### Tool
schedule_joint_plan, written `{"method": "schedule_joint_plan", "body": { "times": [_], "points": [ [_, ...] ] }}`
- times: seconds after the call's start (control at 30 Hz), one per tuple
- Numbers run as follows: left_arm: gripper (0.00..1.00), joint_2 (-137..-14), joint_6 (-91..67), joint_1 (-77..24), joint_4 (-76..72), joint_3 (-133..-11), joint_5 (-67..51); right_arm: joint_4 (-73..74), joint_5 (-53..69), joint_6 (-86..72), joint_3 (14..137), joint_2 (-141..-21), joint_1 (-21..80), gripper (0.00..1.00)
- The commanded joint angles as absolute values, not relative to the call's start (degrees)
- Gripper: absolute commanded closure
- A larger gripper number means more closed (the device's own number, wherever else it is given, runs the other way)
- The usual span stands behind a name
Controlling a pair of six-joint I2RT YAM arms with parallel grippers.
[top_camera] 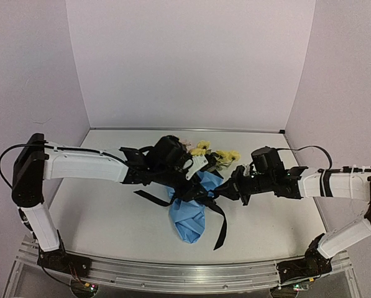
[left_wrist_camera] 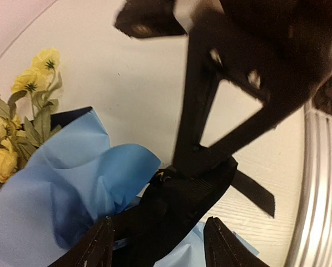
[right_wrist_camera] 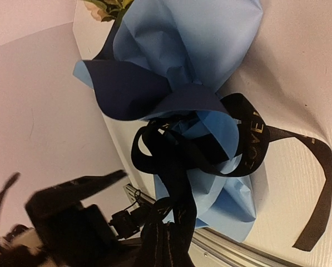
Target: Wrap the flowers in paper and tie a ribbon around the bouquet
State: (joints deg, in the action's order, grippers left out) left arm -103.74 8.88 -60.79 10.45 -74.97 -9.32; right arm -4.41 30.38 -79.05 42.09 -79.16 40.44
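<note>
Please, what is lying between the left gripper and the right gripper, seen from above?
The top view shows the bouquet there: its light blue paper gathered under the black ribbon.

The white table [top_camera: 110,211] is bounded by a pale back wall [top_camera: 191,62] at its far edge, side walls [top_camera: 30,74] at its flanks and an aluminium rail [top_camera: 185,276] at its near edge.

bouquet [top_camera: 188,218]: blue-wrapped, lying flat | ribbon [right_wrist_camera: 249,142]: black, looped around middle
</note>
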Motion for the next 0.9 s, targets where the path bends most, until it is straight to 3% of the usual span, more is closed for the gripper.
{"method": "schedule_joint_plan", "body": {
  "times": [0.0,0.3,0.63,0.87],
  "points": [
    [0.42,-94.42,-0.62,-54.95,7.80,-73.35,-21.74,1.96,30.17,-69.60,45.64,-78.60,41.90,1.00],
    [0.52,-104.36,-10.79,-44.59,19.03,-84.77,-27.18,9.59,27.54,-59.01,50.39,-81.50,45.94,1.00],
    [0.51,-115.43,-7.71,-43.15,35.32,-96.07,-34.12,12.18,23.22,-54.59,50.63,-83.38,47.14,1.00],
    [0.51,-118.18,-6.47,-43.23,38.45,-98.77,-35.66,12.39,23.61,-53.70,52.06,-85.67,47.97,1.00]
  ]
}}
